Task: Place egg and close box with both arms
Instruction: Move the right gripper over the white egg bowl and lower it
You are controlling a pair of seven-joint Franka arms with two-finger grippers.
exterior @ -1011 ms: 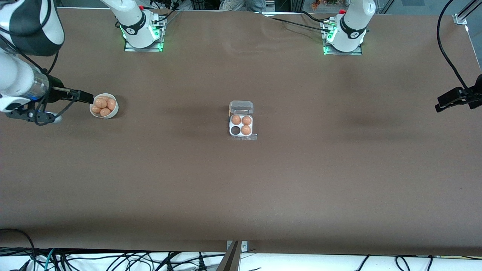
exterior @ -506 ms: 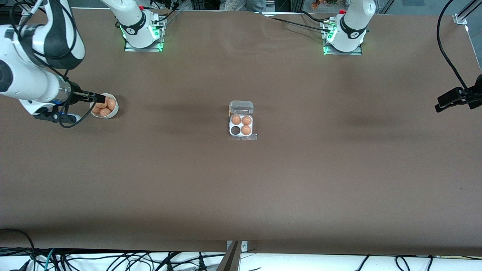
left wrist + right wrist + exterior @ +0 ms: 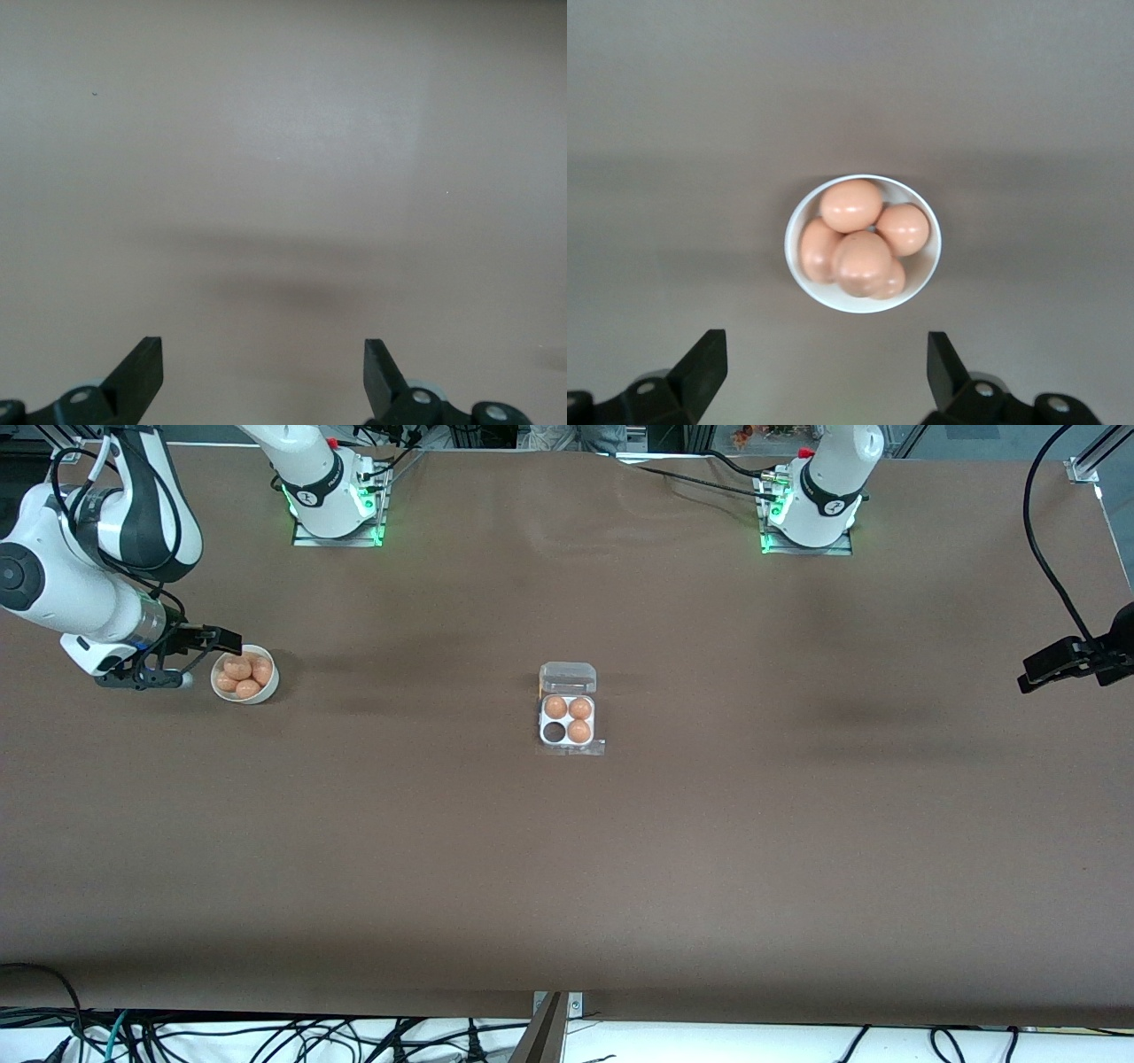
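Brown counter (image 3: 567, 850) carrying an open box (image 3: 568, 718) and a bowl (image 3: 263, 690) of eggs.
Right hand (image 3: 213, 642) is hovering wide just beside the bowl; its wrist view is showing the top egg (image 3: 851, 205) clearly. Left hand (image 3: 263, 372) is waiting wide over bare counter. The box is sitting mid-counter, one cell unfilled.

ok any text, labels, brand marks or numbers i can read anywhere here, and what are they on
No text can be read.
Right arm's base: a small dark round mark, too small to read.
Left arm's base: the same kind of mark, too small to read.
Box, bowl, eggs, table: no print visible.
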